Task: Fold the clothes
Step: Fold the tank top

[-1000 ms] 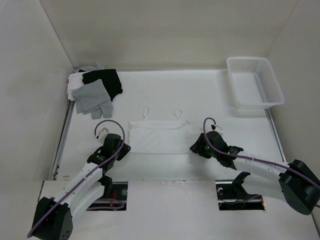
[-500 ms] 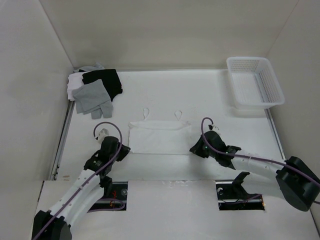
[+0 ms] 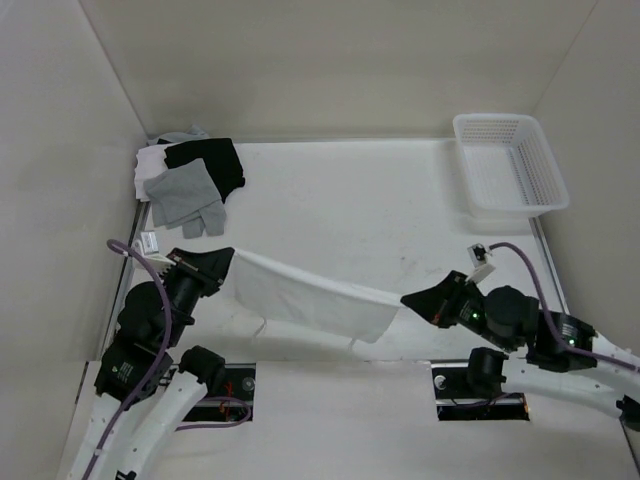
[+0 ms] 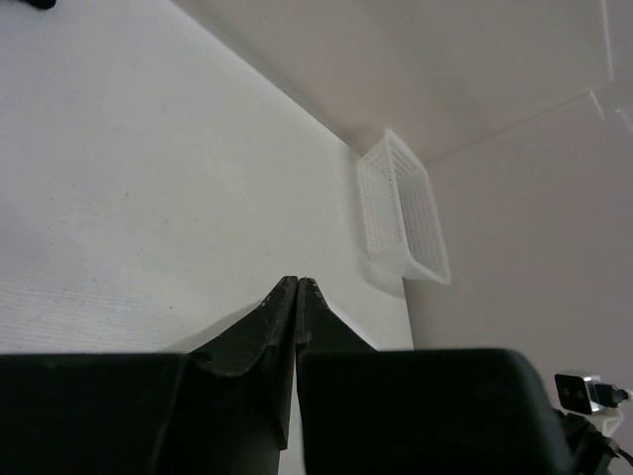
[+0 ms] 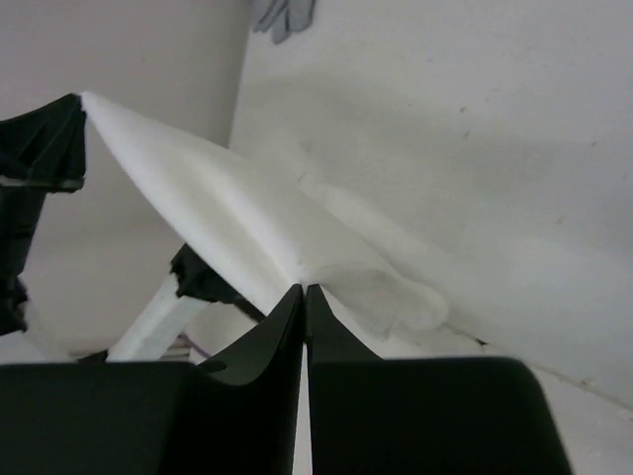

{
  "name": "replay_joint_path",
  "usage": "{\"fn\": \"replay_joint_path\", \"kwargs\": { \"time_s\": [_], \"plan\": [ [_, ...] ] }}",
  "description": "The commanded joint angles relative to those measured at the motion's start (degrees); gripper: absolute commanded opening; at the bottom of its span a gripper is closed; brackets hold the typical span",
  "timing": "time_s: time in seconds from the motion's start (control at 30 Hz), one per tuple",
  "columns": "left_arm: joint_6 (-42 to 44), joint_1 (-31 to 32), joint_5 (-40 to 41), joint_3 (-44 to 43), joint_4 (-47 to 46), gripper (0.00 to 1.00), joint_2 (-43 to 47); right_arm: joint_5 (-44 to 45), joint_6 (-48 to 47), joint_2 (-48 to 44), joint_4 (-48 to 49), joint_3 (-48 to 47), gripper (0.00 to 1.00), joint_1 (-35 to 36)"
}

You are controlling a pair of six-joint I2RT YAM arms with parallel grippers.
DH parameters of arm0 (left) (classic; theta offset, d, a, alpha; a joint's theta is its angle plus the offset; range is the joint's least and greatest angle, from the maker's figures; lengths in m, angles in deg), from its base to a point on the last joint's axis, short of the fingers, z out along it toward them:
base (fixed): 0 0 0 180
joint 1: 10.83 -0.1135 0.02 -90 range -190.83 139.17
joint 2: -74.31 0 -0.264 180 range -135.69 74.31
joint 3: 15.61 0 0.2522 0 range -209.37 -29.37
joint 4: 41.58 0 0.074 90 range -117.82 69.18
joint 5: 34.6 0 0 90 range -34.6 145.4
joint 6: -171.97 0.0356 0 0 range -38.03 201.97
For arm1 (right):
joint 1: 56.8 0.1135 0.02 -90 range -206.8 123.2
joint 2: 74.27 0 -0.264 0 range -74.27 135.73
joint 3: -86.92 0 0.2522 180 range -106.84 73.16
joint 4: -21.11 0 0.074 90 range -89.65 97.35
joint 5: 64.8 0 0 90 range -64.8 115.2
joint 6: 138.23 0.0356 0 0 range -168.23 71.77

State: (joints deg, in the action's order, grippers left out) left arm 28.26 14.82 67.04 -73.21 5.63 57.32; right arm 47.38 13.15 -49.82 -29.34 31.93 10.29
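White surface (image 3: 400, 210), walled on three sides — we note the white garment (image 3: 300, 292) raised off it, stretched between both arms at the near edge. Left pincer (image 3: 226, 260) clamped on its left corner, right pincer (image 3: 407, 300) on its right end.

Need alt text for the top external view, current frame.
The left gripper and right gripper hold a thin white top stretched between them above the table. A pile of grey and black garments lies in the far left corner; a white basket stands far right.
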Motion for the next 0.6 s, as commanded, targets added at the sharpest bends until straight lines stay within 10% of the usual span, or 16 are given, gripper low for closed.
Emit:
{"fn": "replay_joint_path", "kwargs": {
  "time_s": [0.0, 0.13, 0.57],
  "plan": [
    [2.6, 0.1, 1.2, -1.6, 4.0, 0.01, -0.1, 11.2, 3.2, 0.8, -12.1, -5.5, 0.07, 6.9],
    [1.7, 0.2, 0.3, 4.0, 1.0, 0.01, -2.5, 11.9, 1.0, 6.6, -10.2, -4.7, 0.09, 5.7],
    [-0.5, -9.5, -6.2, 13.8, -41.0, 0.02, -41.9, -27.1, -17.5, 41.1, 35.4, 6.1, 0.07, -43.8]
  ]
}}
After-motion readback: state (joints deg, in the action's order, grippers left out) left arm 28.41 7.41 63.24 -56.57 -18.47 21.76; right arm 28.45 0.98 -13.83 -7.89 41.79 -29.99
